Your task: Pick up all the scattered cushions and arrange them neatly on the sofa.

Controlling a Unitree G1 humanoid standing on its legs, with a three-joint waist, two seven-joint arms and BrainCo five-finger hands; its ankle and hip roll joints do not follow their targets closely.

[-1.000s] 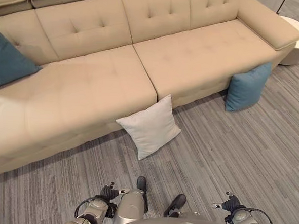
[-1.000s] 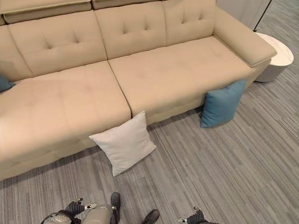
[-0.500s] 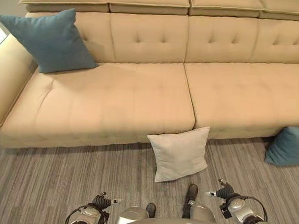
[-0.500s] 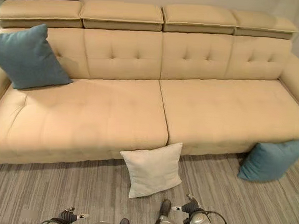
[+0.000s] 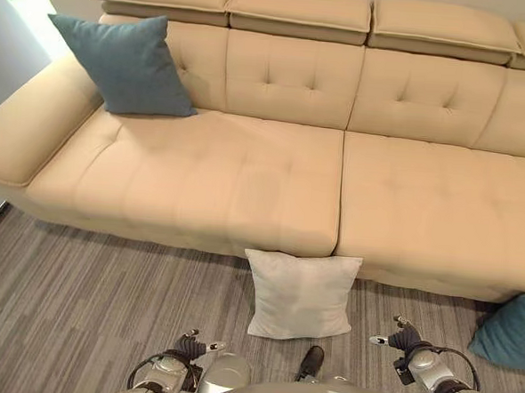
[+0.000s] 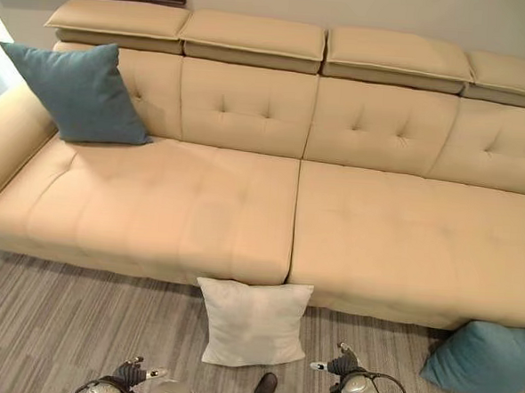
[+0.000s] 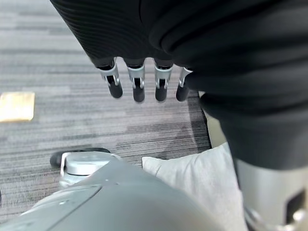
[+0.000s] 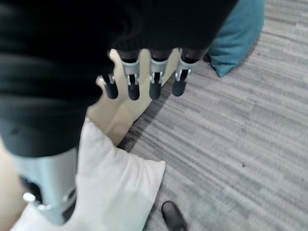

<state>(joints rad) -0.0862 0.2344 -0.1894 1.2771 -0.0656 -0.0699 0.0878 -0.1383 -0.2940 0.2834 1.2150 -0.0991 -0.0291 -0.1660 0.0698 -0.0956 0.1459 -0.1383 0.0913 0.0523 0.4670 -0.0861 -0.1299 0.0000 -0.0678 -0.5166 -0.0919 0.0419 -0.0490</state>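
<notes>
A white cushion (image 5: pixel 300 295) leans upright on the carpet against the front of the beige sofa (image 5: pixel 201 179), at the seam between its two seats. A blue cushion (image 6: pixel 482 359) lies on the floor by the sofa's front at the far right. Another blue cushion (image 5: pixel 128 64) stands on the seat against the backrest at the left end. My left hand (image 5: pixel 188 350) hangs low at the lower left, fingers (image 7: pixel 138 89) straight and empty. My right hand (image 5: pixel 401 338) hangs at the lower right, fingers (image 8: pixel 155 85) straight, holding nothing. Both are short of the white cushion (image 7: pixel 204 178).
The sofa's left armrest (image 5: pixel 30 129) juts toward me. Grey striped carpet (image 5: pixel 87 302) spreads before the sofa. A tan patch (image 7: pixel 17 106) lies on the carpet in the left wrist view.
The camera has swung left: the sofa's left end, the seat cushion and the left armrest have come into sight, and the floor blue cushion has slid to the right edge. Both hands stay low.
</notes>
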